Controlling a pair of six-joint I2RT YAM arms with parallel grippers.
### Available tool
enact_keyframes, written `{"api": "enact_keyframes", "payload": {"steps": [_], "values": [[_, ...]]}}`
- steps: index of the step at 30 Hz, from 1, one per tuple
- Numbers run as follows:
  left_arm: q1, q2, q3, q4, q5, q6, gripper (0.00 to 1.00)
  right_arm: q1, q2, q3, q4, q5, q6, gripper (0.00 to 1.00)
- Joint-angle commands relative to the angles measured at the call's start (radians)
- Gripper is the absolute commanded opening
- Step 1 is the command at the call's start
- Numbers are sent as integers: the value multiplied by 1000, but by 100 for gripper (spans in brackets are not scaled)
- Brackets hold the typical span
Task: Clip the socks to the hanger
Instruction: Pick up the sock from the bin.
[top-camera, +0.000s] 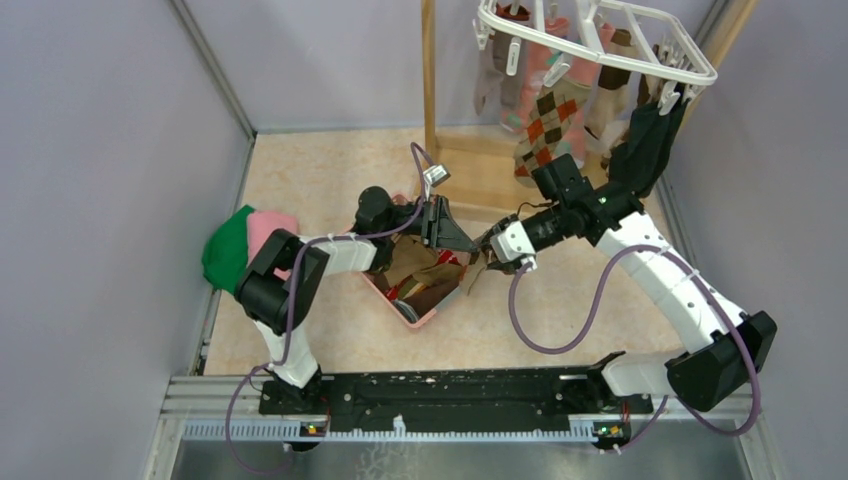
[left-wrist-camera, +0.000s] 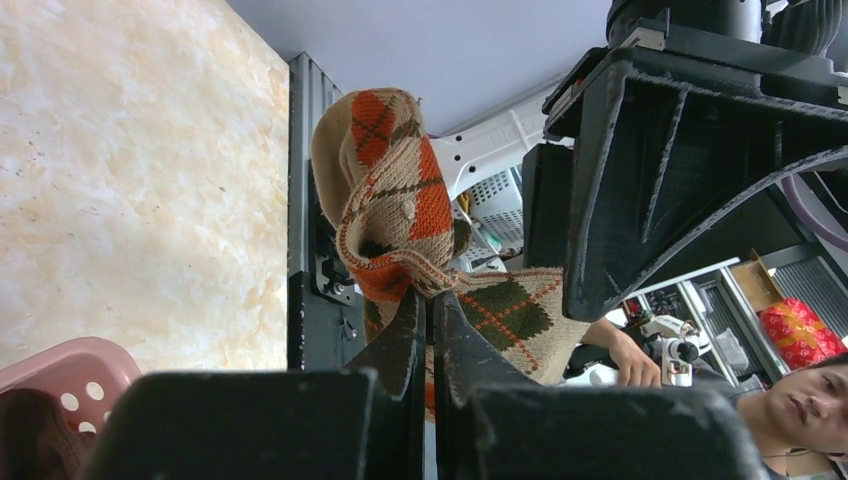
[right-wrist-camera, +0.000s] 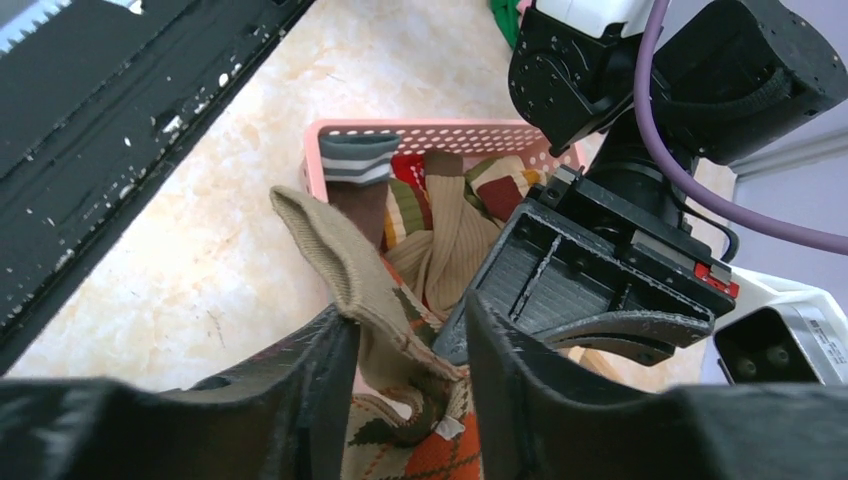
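Argyle sock (left-wrist-camera: 395, 215): bunched, brown-orange diamonds with a tan ribbed cuff, held just above the pink basket (right-wrist-camera: 420, 128). Your left gripper (left-wrist-camera: 432, 300) is clamped tight on its middle, likely presenting it for handover. Right gripper (right-wrist-camera: 408, 320), jaws half apart, straddles the cuff without pinching. Hanger (top-camera: 600, 40) sits well beyond the basket.
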Motion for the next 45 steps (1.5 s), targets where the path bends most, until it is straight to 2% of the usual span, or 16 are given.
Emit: {"api": "enact_keyframes", "payload": {"steps": [1, 5, 6, 8, 12, 14, 17, 22, 24, 26, 30, 36, 41, 45], "values": [[-3, 22, 33, 106, 9, -26, 0, 20, 2, 14, 8, -51, 32, 34], [-2, 37, 30, 195, 7, -81, 0, 20, -1, 15, 30, -62, 86, 5], [-2, 37, 28, 216, 2, -96, 6, 20, -3, 12, 32, -71, 99, 0], [2, 36, 20, 240, -12, -107, 10, 21, -14, 7, 34, -92, 131, 0], [35, -6, -29, 276, -62, -84, 31, 19, -45, -10, 46, -100, 224, 0], [66, -57, -80, 279, -93, -34, 37, 6, -67, -29, 114, -84, 393, 0], [106, -163, -143, 175, -143, 128, 47, -78, -97, -58, 200, -128, 546, 0], [111, -425, -187, -268, -296, 632, 71, -205, -126, -94, 315, -239, 739, 0], [104, -536, -222, -332, -374, 777, 84, -222, -128, -106, 390, -248, 826, 0], [90, -631, -281, -294, -442, 872, 97, -230, -121, -109, 434, -248, 888, 0], [66, -718, -369, -156, -491, 921, 99, -251, -109, -113, 499, -249, 978, 0], [0, -657, -379, -51, -400, 952, 99, -274, -117, -119, 551, -256, 1050, 0], [-163, -643, -362, -150, -567, 1194, 99, -285, -117, -123, 589, -264, 1105, 0], [-237, -622, -413, -46, -687, 1326, 96, -290, -119, -133, 609, -270, 1123, 0]]}}
